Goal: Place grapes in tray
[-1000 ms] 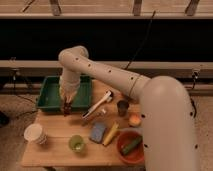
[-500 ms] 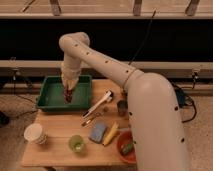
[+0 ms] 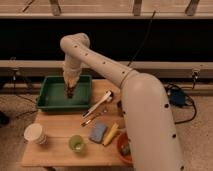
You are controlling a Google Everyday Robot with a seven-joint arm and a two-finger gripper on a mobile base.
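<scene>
The dark green tray (image 3: 49,102) stands at the back left of the wooden table. My gripper (image 3: 70,90) points straight down over the middle of the tray. A small dark reddish bunch, the grapes (image 3: 70,93), sits at the gripper's tip; I cannot tell whether it touches the tray floor. The gripper is opening to release the grapes. The arm reaches in from the right and fills the right side of the view.
On the table (image 3: 55,127) are a paper cup (image 3: 36,134) at the front left, a small green cup (image 3: 76,144), a blue sponge (image 3: 98,132), a yellow item (image 3: 111,134), a white utensil (image 3: 100,103) and a red-orange bowl (image 3: 121,148) partly behind the arm.
The gripper has carried the grapes from the tray's front edge back and further in over the tray's middle. The camera view has not shifted.
</scene>
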